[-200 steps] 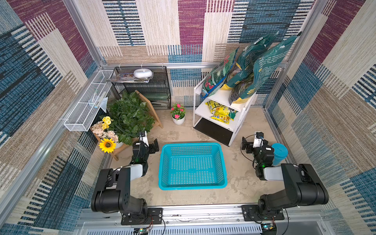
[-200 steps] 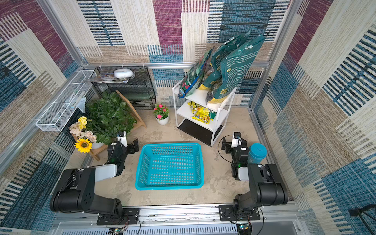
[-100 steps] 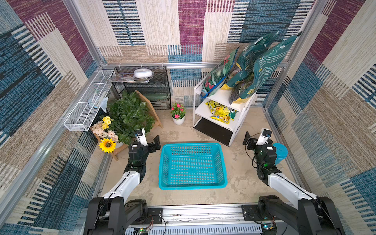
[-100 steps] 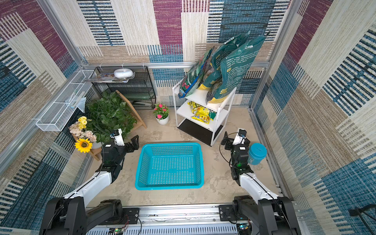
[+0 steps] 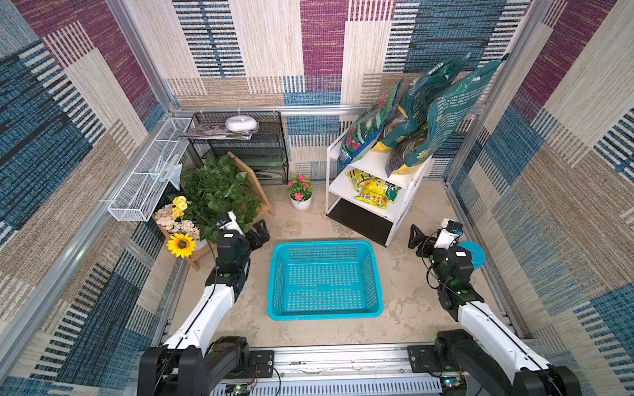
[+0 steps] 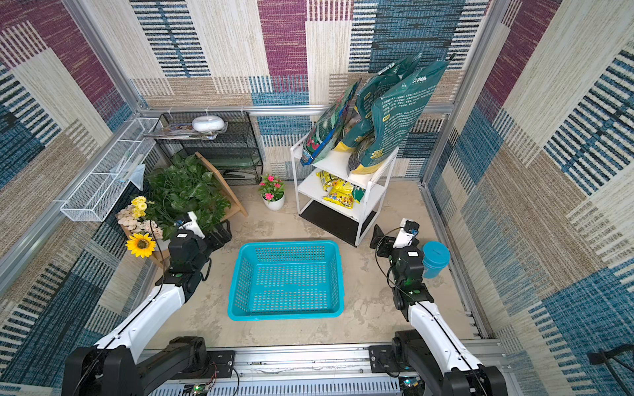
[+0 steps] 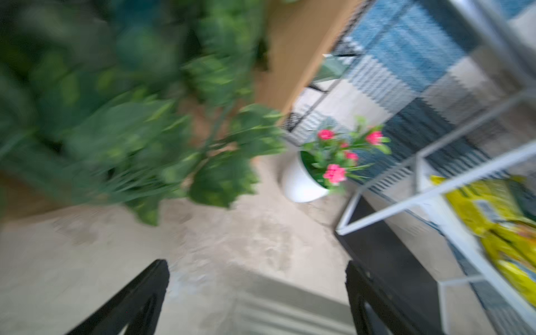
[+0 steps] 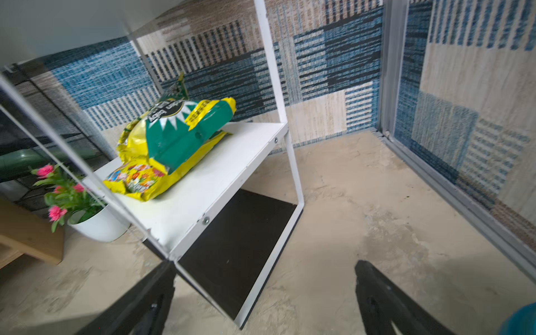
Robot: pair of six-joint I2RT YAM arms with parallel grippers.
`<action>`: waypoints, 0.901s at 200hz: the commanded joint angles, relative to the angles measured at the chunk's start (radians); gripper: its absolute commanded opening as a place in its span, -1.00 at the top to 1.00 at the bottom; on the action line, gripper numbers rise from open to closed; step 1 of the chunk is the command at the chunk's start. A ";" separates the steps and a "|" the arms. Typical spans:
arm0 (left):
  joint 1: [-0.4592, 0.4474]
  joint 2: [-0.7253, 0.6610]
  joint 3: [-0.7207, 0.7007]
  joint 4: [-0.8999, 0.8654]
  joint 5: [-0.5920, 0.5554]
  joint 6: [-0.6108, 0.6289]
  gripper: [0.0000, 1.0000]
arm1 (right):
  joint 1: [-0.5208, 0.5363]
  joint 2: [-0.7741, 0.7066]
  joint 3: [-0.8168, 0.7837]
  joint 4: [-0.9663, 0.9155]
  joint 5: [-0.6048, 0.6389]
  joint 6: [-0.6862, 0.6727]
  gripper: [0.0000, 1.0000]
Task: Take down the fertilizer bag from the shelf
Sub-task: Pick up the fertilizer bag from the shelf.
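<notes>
My left fingers [image 7: 139, 295] are spread wide with nothing between them. They hover over the bare counter [image 7: 232, 246] beside the leafy plant [image 7: 130, 139], and that wrist view is smeared but still shows the pink flower pot and the shelf. My right fingers [image 8: 383, 298] are also released and empty, low in front of the shelf [image 8: 220, 174] and facing its near corner. I take that as a ready pose before reaching in.

Small yellow bags [image 8: 174, 139] lie flat in a heap on the lower board. In both top views three tall bags [image 5: 442, 113] stand on the top board, leaning back so the wall props them. I cannot tell which of these the task means. The teal basket [image 5: 324, 244] sits on the counter between the arms, probably as the drop spot.
</notes>
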 commanded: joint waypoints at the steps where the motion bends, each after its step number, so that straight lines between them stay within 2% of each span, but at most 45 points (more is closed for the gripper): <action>1: -0.108 -0.003 0.096 -0.213 -0.051 0.060 -0.97 | 0.002 -0.074 -0.051 -0.017 -0.058 0.046 -0.99; 12: -0.133 -0.029 0.125 -0.258 -0.148 -0.023 -0.97 | 0.001 -0.120 -0.100 0.035 -0.078 0.053 -0.99; 23: -0.143 -0.071 0.116 -0.230 -0.178 -0.093 -0.97 | 0.002 -0.162 -0.160 0.112 -0.093 0.051 -0.99; 32: -0.144 -0.104 0.101 -0.177 -0.127 -0.102 -0.97 | 0.002 -0.189 -0.211 0.174 -0.089 0.058 -0.99; 45: -0.166 -0.137 0.079 -0.043 0.043 -0.068 -0.98 | 0.002 -0.221 -0.258 0.238 -0.102 0.061 -0.99; 65: -0.260 -0.133 0.147 -0.014 0.042 -0.038 -0.97 | 0.003 -0.250 -0.266 0.248 -0.136 0.054 -0.99; 84: -0.312 -0.071 0.274 -0.055 0.090 -0.023 -0.98 | 0.003 -0.254 -0.262 0.222 -0.152 0.046 -0.99; 108: -0.358 0.035 0.487 -0.206 0.138 0.018 -0.98 | 0.006 -0.245 -0.282 0.239 -0.163 0.038 -0.99; 125: -0.408 0.118 0.674 -0.342 0.187 0.146 -0.95 | 0.008 -0.235 -0.301 0.271 -0.150 0.040 -0.99; 143: -0.474 0.173 0.784 -0.361 0.172 0.284 -0.91 | 0.013 -0.207 -0.309 0.292 -0.139 0.039 -0.99; 163: -0.507 0.244 0.909 -0.402 0.163 0.350 -0.75 | 0.020 -0.138 -0.336 0.371 -0.124 0.048 -1.00; 180: -0.517 0.328 1.037 -0.482 0.176 0.383 -0.71 | 0.034 -0.082 -0.312 0.382 -0.141 0.031 -0.97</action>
